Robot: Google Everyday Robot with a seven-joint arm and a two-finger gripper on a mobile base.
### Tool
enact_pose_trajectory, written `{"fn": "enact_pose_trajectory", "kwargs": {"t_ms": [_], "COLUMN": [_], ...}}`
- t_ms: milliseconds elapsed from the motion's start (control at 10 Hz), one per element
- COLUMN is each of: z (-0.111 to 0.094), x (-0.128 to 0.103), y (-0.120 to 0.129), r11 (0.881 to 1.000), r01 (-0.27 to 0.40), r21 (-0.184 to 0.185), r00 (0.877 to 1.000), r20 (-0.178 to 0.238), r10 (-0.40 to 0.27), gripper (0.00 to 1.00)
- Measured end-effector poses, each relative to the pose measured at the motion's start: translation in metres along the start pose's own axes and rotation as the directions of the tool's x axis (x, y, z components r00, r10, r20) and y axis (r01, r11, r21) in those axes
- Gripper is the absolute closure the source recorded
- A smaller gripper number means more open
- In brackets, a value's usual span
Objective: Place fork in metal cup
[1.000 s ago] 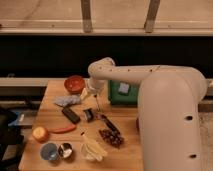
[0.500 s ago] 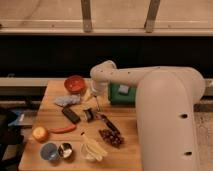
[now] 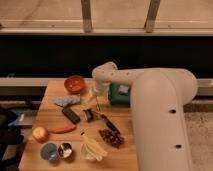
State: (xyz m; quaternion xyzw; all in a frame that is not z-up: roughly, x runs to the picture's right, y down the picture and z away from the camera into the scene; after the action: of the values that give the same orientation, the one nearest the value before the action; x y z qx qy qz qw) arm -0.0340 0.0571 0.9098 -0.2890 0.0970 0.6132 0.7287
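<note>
**Fork below the open jaws, cup far down the bench**

The thin, silvery all-metal fork (image 3: 98,105) lies below the robot's gripper (image 3: 95,96). It shows as a pale sliver on the wooden bench (image 3: 50,117). The jaws are wide open above the fork, though the gap itself is hard to make out. The gripper sits over the back middle of the bench, at the end of the bulky white arm (image 3: 160,100) that reaches in from the right.

Just under the fork's lower tip lies a small dark can-like object (image 3: 89,115), and a black-handled knife (image 3: 111,124) lies slanting just right of that. A round red bowl (image 3: 75,84) sits behind and to the left of the gripper. A green box (image 3: 120,95) is close on its right.

The small, shiny silver metal cup (image 3: 65,149) stands well apart from the fork, at the front left edge of the bench. It touches or nearly touches a light blue cup (image 3: 49,150) on its left. A pale cup holding bananas (image 3: 89,152) is near on its right.
</note>
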Motion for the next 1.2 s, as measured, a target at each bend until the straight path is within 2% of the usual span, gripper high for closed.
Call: {"fn": "enact_pose_trajectory", "kwargs": {"t_ms": [400, 900, 1000, 1200], "z": [0.037, 0.039, 0.039, 0.046], "x": [-0.013, -0.015, -0.015, -0.017], "y": [-0.015, -0.016, -0.014, 0.012], "r11": [1.000, 0.999, 0.999, 0.993], "r01": [0.020, 0.031, 0.043, 0.119], "r21": [-0.010, -0.008, 0.000, 0.028], "r00": [0.999, 0.998, 0.997, 0.991], "r20": [-0.049, -0.056, -0.060, -0.072], "r10": [-0.020, -0.031, -0.043, -0.117], "gripper": [0.29, 0.30, 0.38, 0.58]}}
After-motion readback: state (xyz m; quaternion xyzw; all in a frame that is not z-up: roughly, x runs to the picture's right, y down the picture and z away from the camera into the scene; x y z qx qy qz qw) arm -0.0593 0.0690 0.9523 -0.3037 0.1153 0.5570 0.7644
